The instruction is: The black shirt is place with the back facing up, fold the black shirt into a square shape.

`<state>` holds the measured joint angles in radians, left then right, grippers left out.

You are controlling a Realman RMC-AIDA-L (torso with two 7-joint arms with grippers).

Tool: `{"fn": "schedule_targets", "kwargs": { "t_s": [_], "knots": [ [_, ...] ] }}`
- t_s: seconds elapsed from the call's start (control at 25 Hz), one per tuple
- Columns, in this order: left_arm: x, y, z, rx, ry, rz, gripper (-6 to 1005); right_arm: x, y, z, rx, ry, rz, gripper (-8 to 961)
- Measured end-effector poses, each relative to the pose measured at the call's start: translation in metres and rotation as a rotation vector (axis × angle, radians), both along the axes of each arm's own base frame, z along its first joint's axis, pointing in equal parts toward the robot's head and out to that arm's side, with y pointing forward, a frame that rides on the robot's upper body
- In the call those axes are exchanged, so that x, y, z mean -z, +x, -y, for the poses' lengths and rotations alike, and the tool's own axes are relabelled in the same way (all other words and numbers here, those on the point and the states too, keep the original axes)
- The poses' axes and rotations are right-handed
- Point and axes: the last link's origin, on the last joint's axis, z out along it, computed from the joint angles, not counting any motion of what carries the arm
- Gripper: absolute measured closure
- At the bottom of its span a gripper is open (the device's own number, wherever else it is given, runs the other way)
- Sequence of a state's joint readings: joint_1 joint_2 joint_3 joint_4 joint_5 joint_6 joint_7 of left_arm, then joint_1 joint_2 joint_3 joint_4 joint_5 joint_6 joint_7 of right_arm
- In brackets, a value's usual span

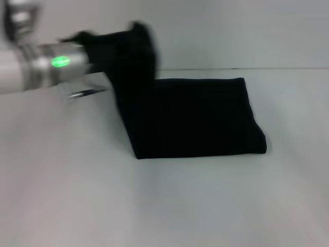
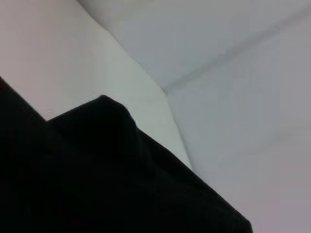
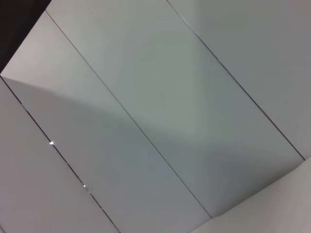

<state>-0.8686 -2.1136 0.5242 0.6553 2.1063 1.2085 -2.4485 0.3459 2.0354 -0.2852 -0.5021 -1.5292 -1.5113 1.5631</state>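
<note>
shirt: black shirt (image 1: 190, 116) is lying mid-frame in the head view on the white table (image 1: 169, 206), already folded to a rough rectangle; its upper-left end is being lifted off the surface.
left arm: left gripper (image 1: 121, 43) is sitting upper left of the head view, buried in the raised cloth. It is pinching that end, but its fingers are hidden.
left wrist view: shirt (image 2: 97, 179) is filling the lower left.
right arm: not showing in the head view; its wrist camera is seeing only pale panels.
handling: judging soft, light, limp; it is draping, will sag and slide. Grab at edge or corner, through all layers.
containers: none showing.
</note>
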Motion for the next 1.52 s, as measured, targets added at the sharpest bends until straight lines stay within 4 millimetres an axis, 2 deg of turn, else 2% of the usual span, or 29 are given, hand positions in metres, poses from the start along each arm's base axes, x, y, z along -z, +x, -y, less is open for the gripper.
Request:
{"fn": "schedule_targets", "kwargs": {
  "t_s": [0.08, 0.12, 0.24, 0.36, 0.52, 0.6, 0.64, 0.68, 0.8, 0.88, 0.96, 1.04, 1.08, 1.24, 1.4, 1.52],
  "knots": [
    [0.026, 0.033, -0.003, 0.079, -0.037, -0.050, 964, 0.001, -0.001, -0.001, -0.004, -0.004, 0.000, 71],
    [0.046, 0.050, -0.003, 0.127, -0.063, -0.102, 964, 0.002, -0.002, -0.002, -0.005, -0.006, 0.000, 71],
    [0.081, 0.072, -0.002, 0.203, -0.093, -0.223, 962, 0.004, -0.003, -0.004, -0.005, -0.009, -0.003, 71],
    [0.113, 0.082, 0.002, 0.302, -0.108, -0.389, 952, 0.005, -0.004, -0.005, -0.008, -0.013, -0.002, 70],
    [0.132, 0.085, 0.009, 0.431, -0.097, -0.533, 938, 0.005, -0.005, -0.007, -0.012, -0.015, -0.001, 69],
    [0.136, 0.087, 0.012, 0.466, -0.106, -0.553, 898, 0.005, -0.006, -0.007, -0.014, -0.015, -0.001, 69],
    [0.140, 0.093, 0.026, 0.590, -0.167, -0.584, 878, 0.005, -0.006, -0.007, -0.013, -0.016, -0.002, 69],
    [0.140, 0.094, 0.030, 0.623, -0.187, -0.582, 858, 0.005, -0.005, -0.008, -0.011, -0.016, -0.002, 69],
    [0.129, 0.097, 0.052, 0.783, -0.266, -0.552, 797, 0.003, -0.005, -0.009, -0.009, -0.026, -0.001, 69],
    [0.109, 0.093, 0.057, 0.792, -0.261, -0.495, 757, 0.004, -0.006, -0.012, -0.008, -0.053, 0.000, 69],
    [0.082, 0.079, 0.052, 0.708, -0.213, -0.414, 717, 0.006, -0.007, -0.015, -0.004, -0.098, 0.003, 70],
    [0.055, 0.059, 0.042, 0.564, -0.145, -0.322, 624, 0.007, -0.009, -0.021, 0.003, -0.157, 0.003, 70],
    [0.036, 0.041, 0.036, 0.434, -0.110, -0.253, 578, 0.007, -0.011, -0.025, 0.009, -0.196, 0.004, 70],
    [-0.008, -0.007, 0.030, 0.130, -0.078, -0.047, 403, 0.008, -0.022, -0.044, 0.028, -0.389, 0.015, 70],
    [-0.037, -0.030, 0.038, 0.054, -0.046, 0.066, 239, 0.018, -0.045, -0.075, 0.113, -0.660, 0.091, 70],
    [-0.046, -0.036, 0.043, 0.053, -0.035, 0.096, 117, 0.026, -0.067, -0.106, 0.211, -0.771, 0.212, 70]
  ]
}}
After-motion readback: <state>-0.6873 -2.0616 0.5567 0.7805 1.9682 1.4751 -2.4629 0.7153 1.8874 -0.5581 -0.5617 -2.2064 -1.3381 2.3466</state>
